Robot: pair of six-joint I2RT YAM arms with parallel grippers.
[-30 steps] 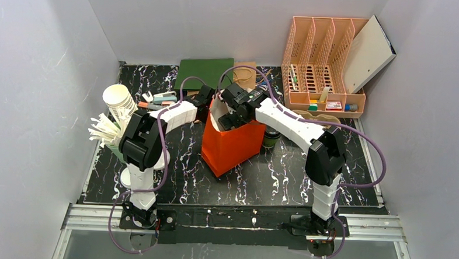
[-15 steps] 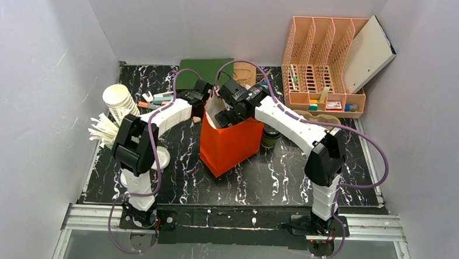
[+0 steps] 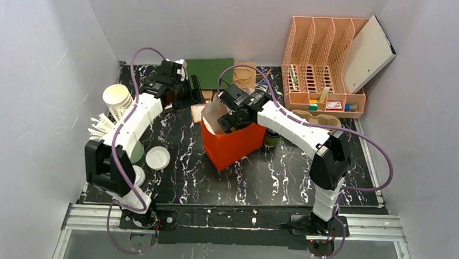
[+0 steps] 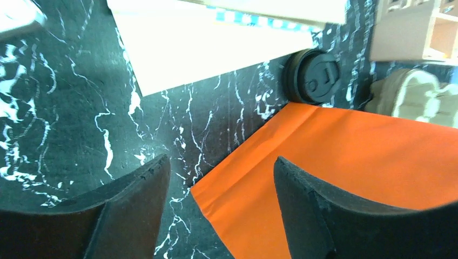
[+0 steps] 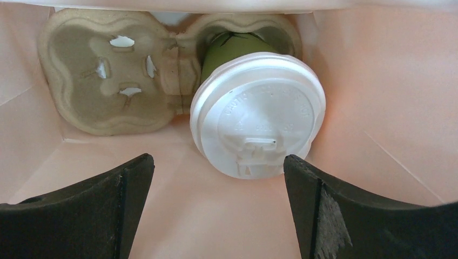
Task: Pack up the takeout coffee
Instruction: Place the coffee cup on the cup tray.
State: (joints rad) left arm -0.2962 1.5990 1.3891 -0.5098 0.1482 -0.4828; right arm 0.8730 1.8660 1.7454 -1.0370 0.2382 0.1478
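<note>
Top external: shows the bag point(image 3: 233, 146) near centre, mouth up, on the table point(image 3: 284, 173). Places the coffee point(image 3: 271, 137) at the bag's 3 o'clock, upright, just beside the orange wall and not yet packed. Finds the right gripper point(image 3: 224, 123) dipped into the bag mouth from 2 o'clock, forearm sloping down over the rim. Finds the left gripper point(image 3: 195, 95) at the bag's 10 o'clock, clear of it, arm stretched long toward 12 and wrist turned toward 3.

Left wrist: shows fingers point(image 4: 129, 210) spread, with nothing between them but marble and a corner of the bag. Looks across at the coffee's black lid at 1 o'clock, well apart from the fingertips, tucked against the bag's far edge.

Right wrist: shows fingers point(image 5: 92, 210) wide apart, gripping nothing. Hovers over a carrier point(image 5: 102, 75) on the bag floor, with the 11 o'clock well empty and the 1 o'clock well filled by a white-lidded cup point(image 5: 259, 116).

Seems to fall between steps: carrier and one cup in, black-lidded coffee left to fetch. Probably calls for drawing the right gripper up out of the bag, swinging to 3 o'clock, closing on the cup wall under the lid, keeping it upright, then lowering it into the empty well. Demands care not to shove the bag or tip the seated cup.
</note>
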